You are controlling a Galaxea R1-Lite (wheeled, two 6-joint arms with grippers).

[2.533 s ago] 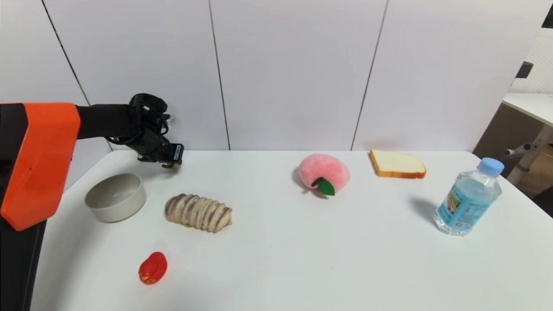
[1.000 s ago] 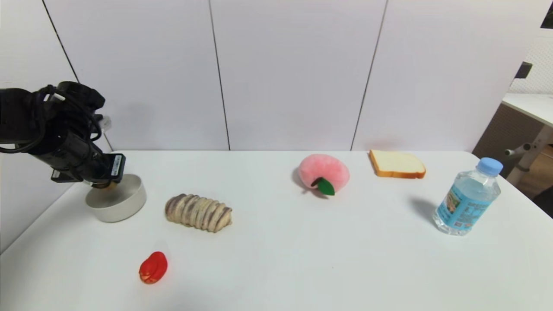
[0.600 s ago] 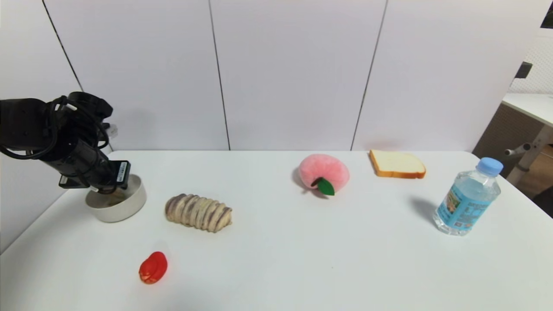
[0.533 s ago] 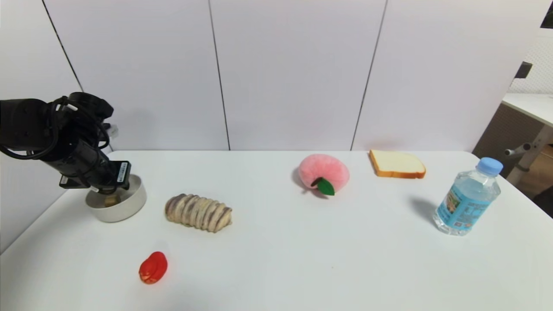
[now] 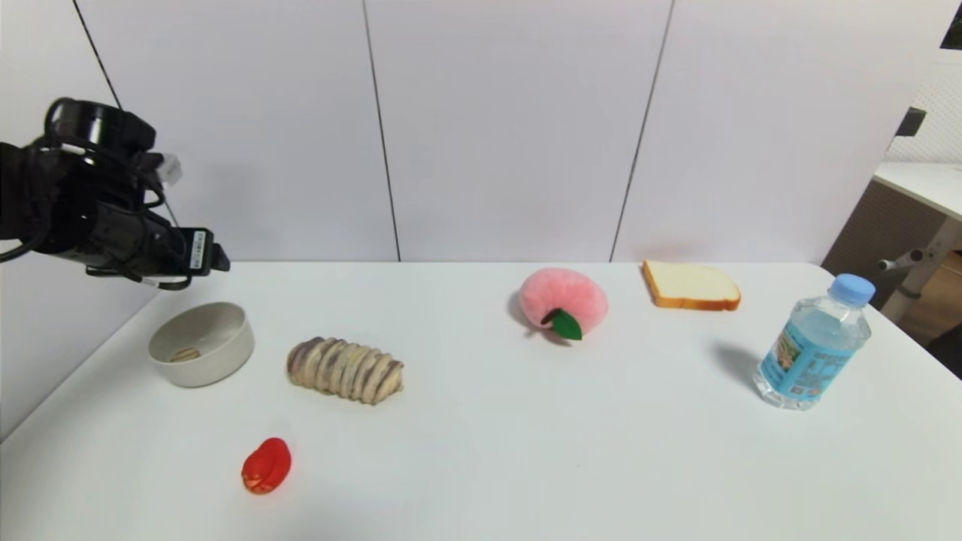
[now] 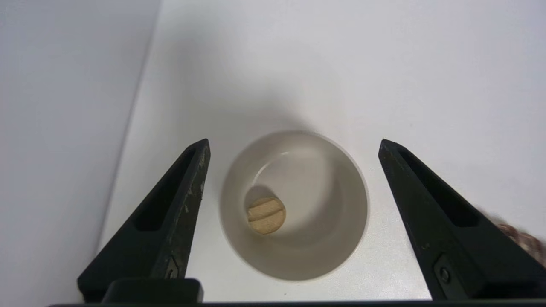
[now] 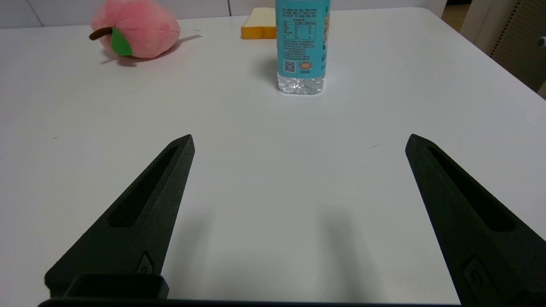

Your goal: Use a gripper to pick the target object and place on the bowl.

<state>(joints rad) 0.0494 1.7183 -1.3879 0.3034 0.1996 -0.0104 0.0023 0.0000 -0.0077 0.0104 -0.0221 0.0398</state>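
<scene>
- Our left gripper (image 6: 294, 143) hung high in the air, slanting downward, its two black fingers (image 6: 170, 204) spread wide with nothing between them.
- Our right gripper (image 7: 298, 138) sat low and nearly level, its fingers (image 7: 140, 204) also spread wide and holding nothing.

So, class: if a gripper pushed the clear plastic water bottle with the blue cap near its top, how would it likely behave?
The clear plastic water bottle with the blue cap stands upright and tall on a narrow base, so a high push would probably tip it. It looks nearly full, so likely heavy for its size. Its round body would probably roll once down on the white table.
</scene>
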